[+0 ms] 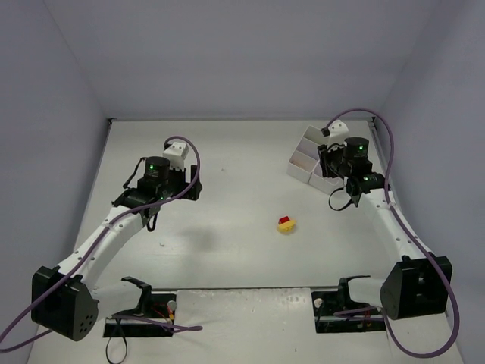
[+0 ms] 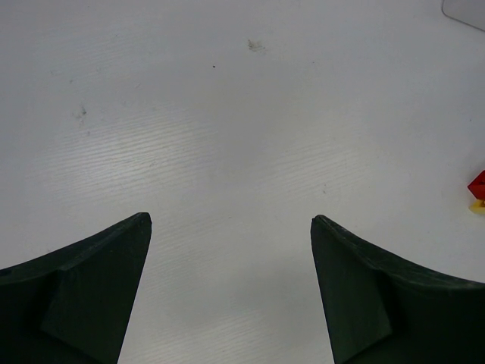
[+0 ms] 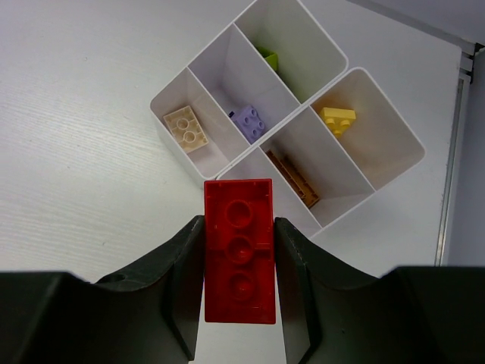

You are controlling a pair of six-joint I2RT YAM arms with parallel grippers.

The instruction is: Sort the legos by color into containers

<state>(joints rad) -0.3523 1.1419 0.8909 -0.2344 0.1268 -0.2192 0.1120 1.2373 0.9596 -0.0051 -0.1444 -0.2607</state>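
Note:
My right gripper (image 3: 239, 220) is shut on a red lego (image 3: 239, 258), underside towards the camera, above the near corner of the white six-compartment containers tray (image 3: 303, 38). Separate compartments hold a cream lego (image 3: 186, 129), a lavender one (image 3: 250, 121), a lime green one (image 3: 267, 57), a yellow one (image 3: 337, 117) and a brown one (image 3: 292, 176). In the top view the right gripper (image 1: 339, 199) hangs over the tray (image 1: 303, 155). A red lego stacked on a yellow one (image 1: 286, 224) lies mid-table. My left gripper (image 2: 231, 218) stands open over bare table, empty.
The stacked pair (image 2: 477, 189) shows at the right edge of the left wrist view, with a tray corner (image 2: 466, 11) at the top right. The left gripper (image 1: 189, 188) hovers left of centre. Grey walls close the table on three sides.

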